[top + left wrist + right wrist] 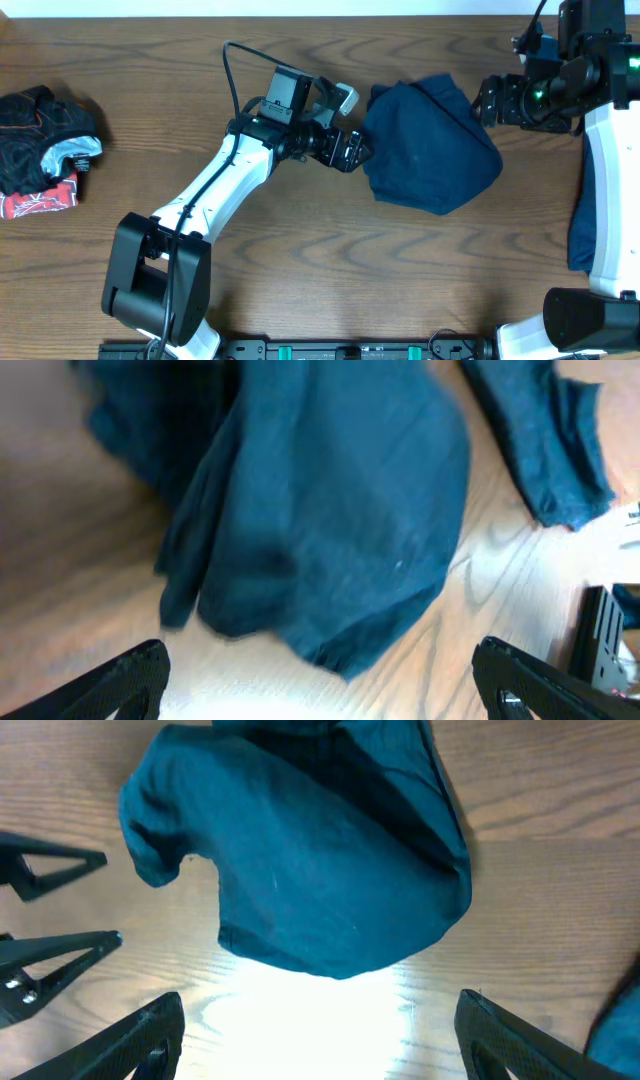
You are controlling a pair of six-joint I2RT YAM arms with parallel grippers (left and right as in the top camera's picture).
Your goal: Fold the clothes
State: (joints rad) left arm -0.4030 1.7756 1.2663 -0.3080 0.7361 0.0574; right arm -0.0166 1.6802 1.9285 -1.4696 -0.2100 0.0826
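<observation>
Overhead, my left gripper and right gripper, both open and empty, flank the bunched shorts near the far edge of the table; next I should pinch and spread them.

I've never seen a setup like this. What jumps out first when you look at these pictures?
A crumpled dark blue garment lies right of the middle of the wooden table, flanked by both tools: the left tool open by its left edge, the right tool open near its upper right corner. At the far left edge sits a heap of black, red and white clothes.
</observation>
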